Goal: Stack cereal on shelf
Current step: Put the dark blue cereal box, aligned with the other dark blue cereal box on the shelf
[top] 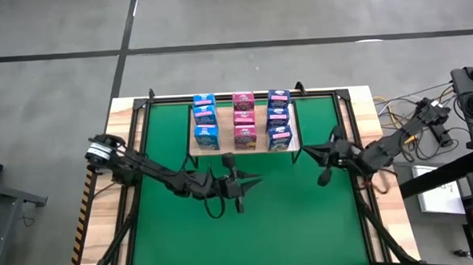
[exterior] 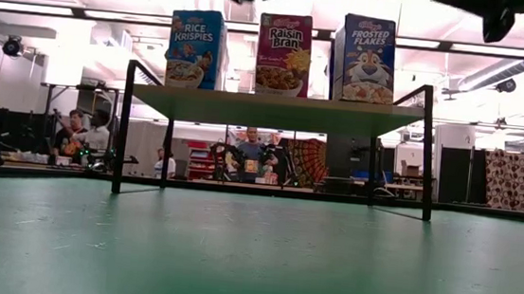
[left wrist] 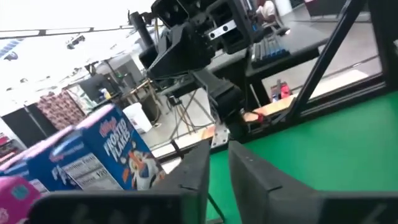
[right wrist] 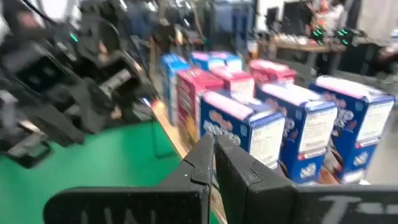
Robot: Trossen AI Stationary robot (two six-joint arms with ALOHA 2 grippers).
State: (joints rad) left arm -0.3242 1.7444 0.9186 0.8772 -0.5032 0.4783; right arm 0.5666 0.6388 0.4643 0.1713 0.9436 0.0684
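The shelf [top: 225, 126], a light-wood board in a black frame, stands at the far middle of the green mat; the low view shows it raised on black legs [exterior: 275, 110]. Nine cereal boxes stand upright on it in three columns: light blue [top: 205, 122], pink [top: 244, 120], dark blue [top: 279, 119]. The low view shows the front ones: Rice Krispies [exterior: 195, 49], Raisin Bran [exterior: 283, 55], Frosted Flakes [exterior: 364, 59]. My left gripper [top: 253, 180] [left wrist: 217, 168] hangs empty near of the shelf, fingers almost together. My right gripper [top: 304, 152] [right wrist: 214, 155] is shut and empty by the shelf's near right corner.
A green mat [top: 249, 236] covers the table inside black frame rails [top: 133, 153]. Cables and equipment [top: 452, 115] lie off the table's right edge. People [exterior: 87, 132] stand in the room beyond. The mat near of the shelf holds only the two arms.
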